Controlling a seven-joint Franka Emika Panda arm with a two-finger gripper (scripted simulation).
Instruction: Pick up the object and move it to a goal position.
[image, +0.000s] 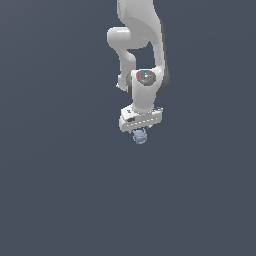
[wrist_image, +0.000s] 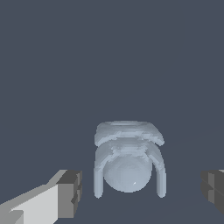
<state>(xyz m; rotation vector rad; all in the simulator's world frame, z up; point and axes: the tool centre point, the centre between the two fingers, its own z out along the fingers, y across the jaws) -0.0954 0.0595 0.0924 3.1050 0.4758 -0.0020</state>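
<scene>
The object (wrist_image: 128, 164) is a small pale blue-grey ridged lump with a round ball-like front. In the wrist view it lies between my two fingers, one dark pad (wrist_image: 71, 193) on one side and the other at the opposite edge. A clear gap shows on both sides, so my gripper (wrist_image: 142, 191) is open around it without touching. In the exterior view the object (image: 141, 137) peeks out just under the white gripper bar (image: 141, 119). The gripper (image: 140, 133) points straight down over it, and its fingers are hard to make out there.
A plain dark grey-blue surface (image: 60, 190) fills both views. The white arm (image: 142, 45) reaches in from the top of the exterior view. No other objects or goal marker show.
</scene>
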